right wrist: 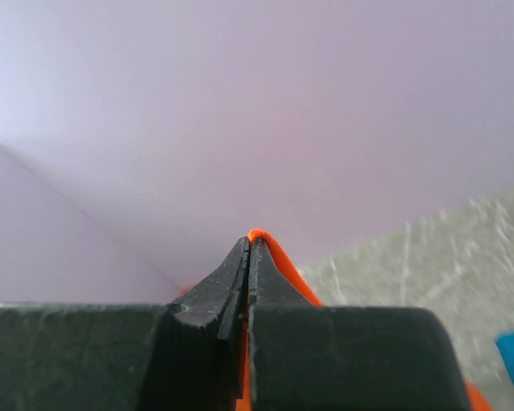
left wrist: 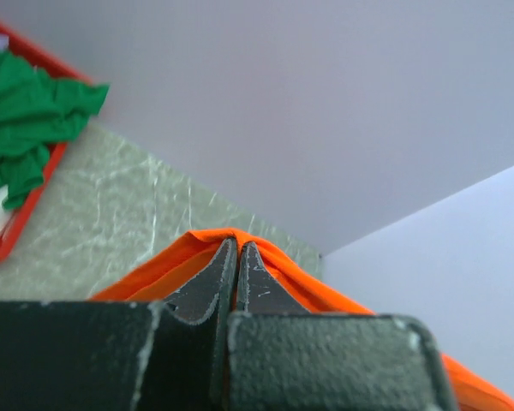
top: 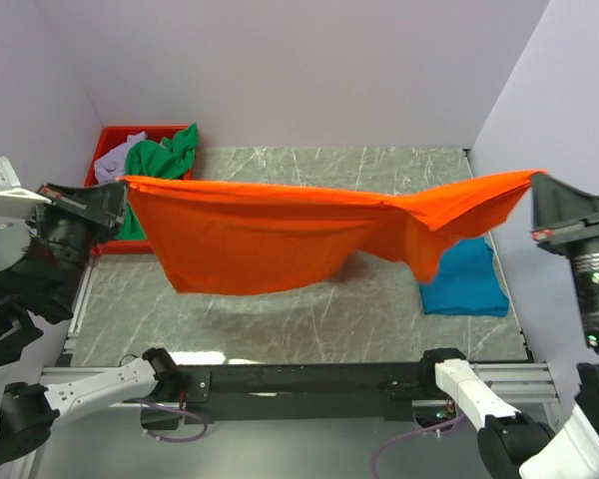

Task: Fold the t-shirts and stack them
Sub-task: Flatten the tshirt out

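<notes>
The orange shirt (top: pixel 260 235) hangs in the air, stretched across the table (top: pixel 299 319) from 9 to 3 o'clock. The left gripper (left wrist: pixel 238 244) is clenched on its end at 9 o'clock. The right gripper (right wrist: pixel 250 241) is clenched on the other end at 3 o'clock. The cloth sags between them, deepest toward 8 o'clock.

This looks like the spreading step: the shirt is held out wide and not yet laid down for folding. The next move probably calls for both arms to lower together and keep the top edge taut. That way the hanging edge lands first and the cloth lies flat at mid-table, clear of the teal shirt (top: pixel 466 284). That one lies folded at 4 o'clock, likely the start of the stack.

The red tray (top: pixel 130 132) sits at 10 o'clock. It holds the crumpled green shirt (top: pixel 160 158), which spills over the rim, and the lavender shirt (top: pixel 115 160) at the green one's 9 o'clock. The tray's near part is hidden.
</notes>
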You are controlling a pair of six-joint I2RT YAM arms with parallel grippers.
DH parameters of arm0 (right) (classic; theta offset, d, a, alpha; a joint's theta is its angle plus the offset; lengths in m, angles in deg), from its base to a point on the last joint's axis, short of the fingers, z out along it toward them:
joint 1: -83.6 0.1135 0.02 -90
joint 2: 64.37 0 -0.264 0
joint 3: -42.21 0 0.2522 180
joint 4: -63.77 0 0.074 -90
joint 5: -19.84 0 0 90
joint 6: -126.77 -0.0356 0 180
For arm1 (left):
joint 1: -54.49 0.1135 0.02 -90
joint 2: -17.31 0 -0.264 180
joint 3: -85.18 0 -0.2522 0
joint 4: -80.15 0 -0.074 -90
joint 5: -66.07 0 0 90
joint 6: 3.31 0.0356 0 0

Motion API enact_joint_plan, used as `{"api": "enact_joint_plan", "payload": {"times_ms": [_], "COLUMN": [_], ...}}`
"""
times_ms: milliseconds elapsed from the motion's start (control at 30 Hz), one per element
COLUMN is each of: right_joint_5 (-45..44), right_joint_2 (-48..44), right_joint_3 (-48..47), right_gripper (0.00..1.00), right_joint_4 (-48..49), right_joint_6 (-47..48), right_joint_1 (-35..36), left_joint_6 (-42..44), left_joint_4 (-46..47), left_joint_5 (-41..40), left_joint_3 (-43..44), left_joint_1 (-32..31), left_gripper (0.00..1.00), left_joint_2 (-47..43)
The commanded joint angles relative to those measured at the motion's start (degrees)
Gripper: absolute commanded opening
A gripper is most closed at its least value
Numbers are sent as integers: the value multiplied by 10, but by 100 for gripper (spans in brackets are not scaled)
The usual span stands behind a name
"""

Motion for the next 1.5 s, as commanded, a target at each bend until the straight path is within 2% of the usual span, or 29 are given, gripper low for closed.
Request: {"api": "enact_joint_plan", "payload": {"times_ms": [0,167,200,233,267,300,367,400,433,500,533,600,633,733,767,800,900,1000,1100,1133,1200,1233,1267,1300,1333,1467], "right_joint_5": [5,40,41,53,57,60,66,68,71,73,75,82,84,86,84,81,67,55,55,56,58,58,57,57,62,89], "right_joint_2": [52,54,56,68,76,88,125,142,182,228,278,331,383,466,477,480,442,354,306,273,232,190,167,147,107,22], "right_joint_3": [-50,79,101,120,149,160,184,183,168,139,119,29,-45,-165,-215,-225,-171,-61,69,148,240,286,377,422,504,690], "right_gripper": [0,0,0,0,0,0,0,0,0,0,0,0,0,0,0,0,0,0,0,0,0,0,0,0,0,0], "right_joint_4": [0,152,177,219,240,258,320,338,367,392,408,411,405,387,390,396,447,489,499,501,509,518,521,521,524,510], "right_joint_6": [7,-7,-10,-16,-17,-18,-19,-18,-17,-16,-17,-19,-19,-20,-21,-23,-23,-16,-23,-29,-45,-50,-56,-70,-74,-95], "right_joint_1": [-3,-3,-3,-3,-3,-3,-4,-6,-8,-10,-11,-19,-22,-31,-31,-31,-45,-46,-46,-47,-47,-47,-47,-47,-47,-47], "left_joint_6": [106,184,197,193,185,163,151,149,147,135,131,113,108,73,61,34,-1,7,13,10,-1,-7,-13,-22,-25,-43], "left_joint_4": [105,215,240,247,254,264,317,342,371,397,407,396,388,370,396,414,478,483,492,510,544,568,577,583,587,574], "left_joint_5": [-39,-28,18,60,109,219,301,329,381,432,484,514,530,587,614,623,653,657,672,683,700,707,712,717,712,673], "left_joint_3": [15,-10,-11,-11,-11,-14,-25,-23,-2,37,99,183,275,428,444,444,384,315,203,132,49,-32,-73,-113,-189,-379], "left_joint_1": [2,14,32,62,142,185,272,292,329,363,379,414,425,465,485,496,545,569,574,574,574,574,573,573,572,571], "left_gripper": [0,0,0,0,0,0,0,0,0,0,0,0,0,0,0,0,0,0,0,0,0,0,0,0,0,0], "left_joint_2": [30,109,124,156,171,186,233,253,299,355,417,485,548,635,642,643,608,568,518,490,458,427,412,399,369,287]}}
